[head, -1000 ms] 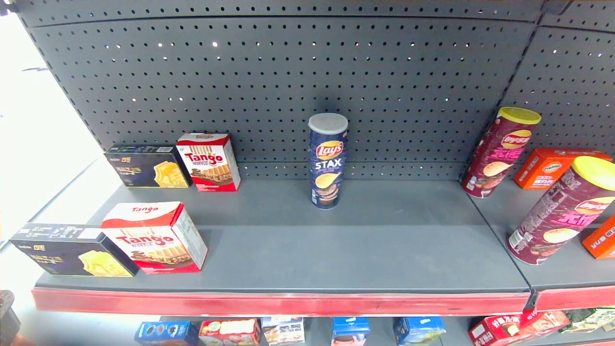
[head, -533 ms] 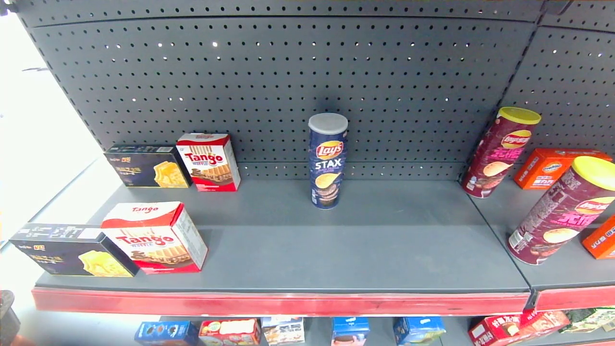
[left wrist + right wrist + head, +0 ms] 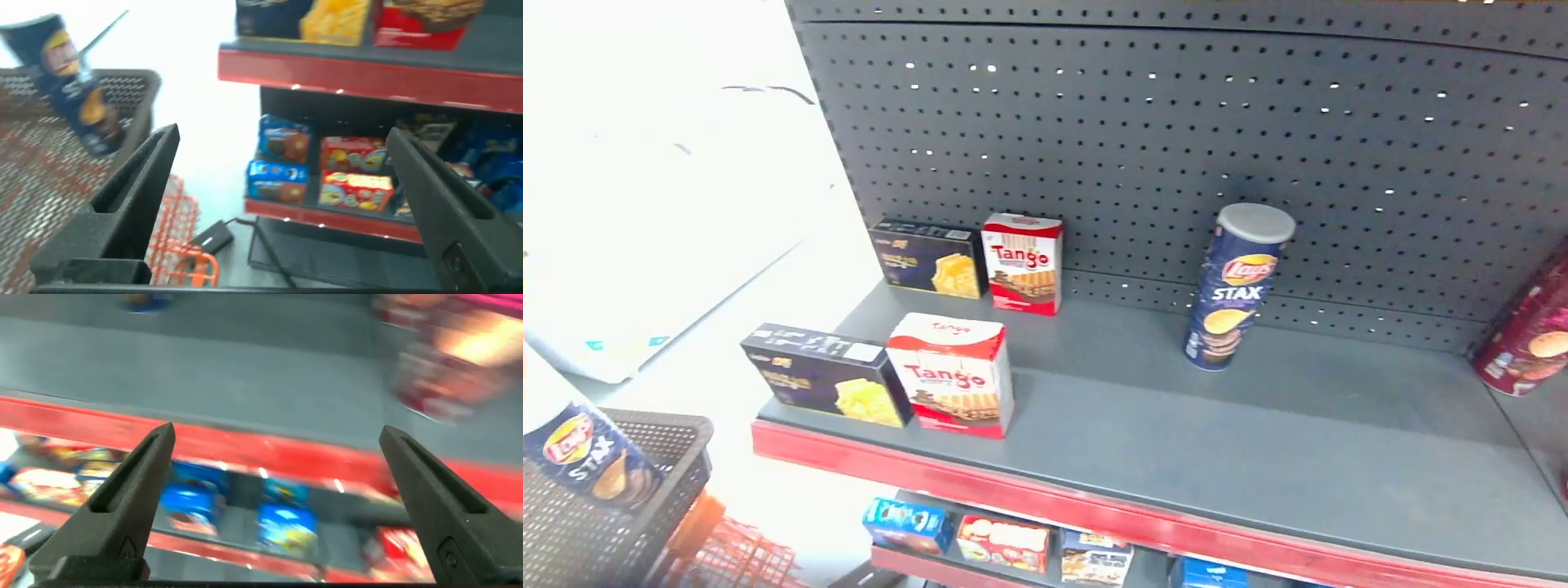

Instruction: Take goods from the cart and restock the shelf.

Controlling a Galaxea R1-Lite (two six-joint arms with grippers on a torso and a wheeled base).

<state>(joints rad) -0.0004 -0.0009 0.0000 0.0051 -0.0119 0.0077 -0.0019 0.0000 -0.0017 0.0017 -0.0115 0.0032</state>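
On the grey shelf (image 3: 1176,441), a blue chip can (image 3: 1237,286) is standing upright near the pegboard back, well apart from the boxes at the shelf's left end. Two red-and-white wafer boxes (image 3: 953,374) are sitting there, one at the front and one at the back, each just beside a dark box (image 3: 825,374). A maroon can (image 3: 1525,339) is showing at the right edge. To the left of the shelf, a second blue can (image 3: 584,453) is sticking up out of the cart basket (image 3: 678,425). The left pincer (image 3: 282,135) is hanging wide open and empty, facing the lower shelf goods (image 3: 327,167). The right pincer (image 3: 278,431) is also gaping open, holding nothing, before the shelf's red edge.
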